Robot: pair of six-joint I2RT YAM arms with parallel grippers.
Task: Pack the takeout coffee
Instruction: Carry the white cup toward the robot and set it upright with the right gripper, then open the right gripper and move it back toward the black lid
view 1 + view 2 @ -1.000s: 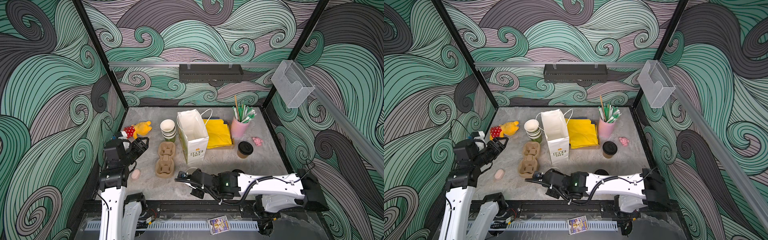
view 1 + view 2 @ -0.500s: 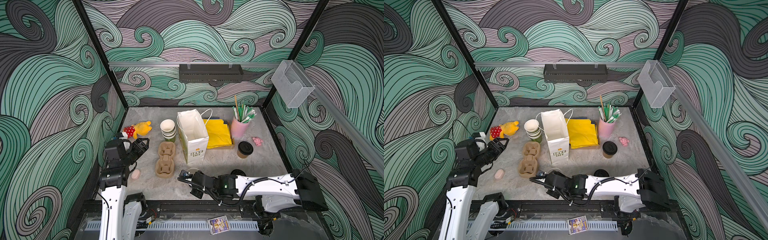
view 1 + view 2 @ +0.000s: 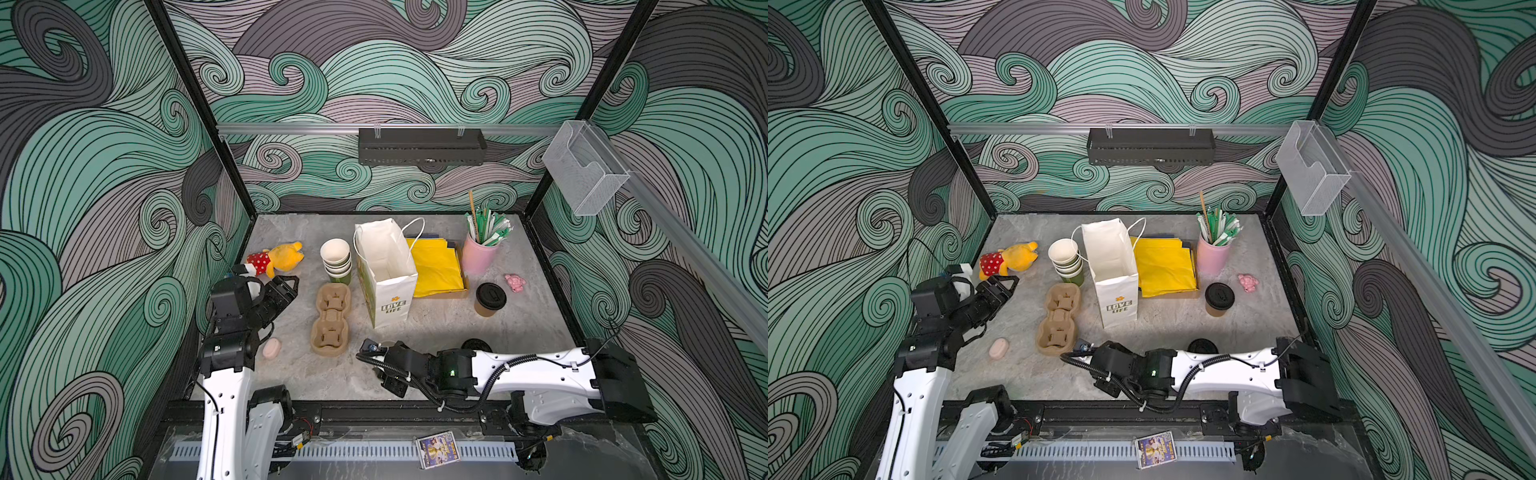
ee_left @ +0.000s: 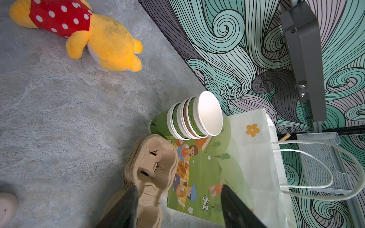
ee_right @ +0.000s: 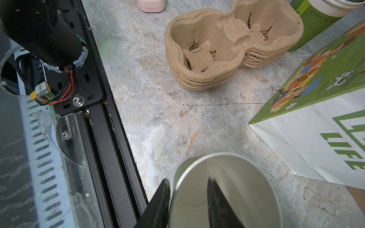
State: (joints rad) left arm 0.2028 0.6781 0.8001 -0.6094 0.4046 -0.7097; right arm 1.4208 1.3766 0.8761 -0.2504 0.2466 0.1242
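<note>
Walls (image 3: 374,83): teal, grey and mauve swirls. Plush toy (image 3: 276,259): yellow, with a red white-dotted shirt. Bag (image 3: 392,286): white, with a green picnic print. Takeout coffee (image 3: 489,299): tan-brown body, black lid.

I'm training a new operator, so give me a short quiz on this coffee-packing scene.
1. True or false: the lidded cup stands inside the paper bag.
2. The right gripper has its fingers either side of: A) the wall of a lidless cup; B) the paper bag's edge; C) the lidded cup.
3. What does the left gripper hold?
Key: 1 false; 2 A; 3 nothing, its jaws are open.
</note>
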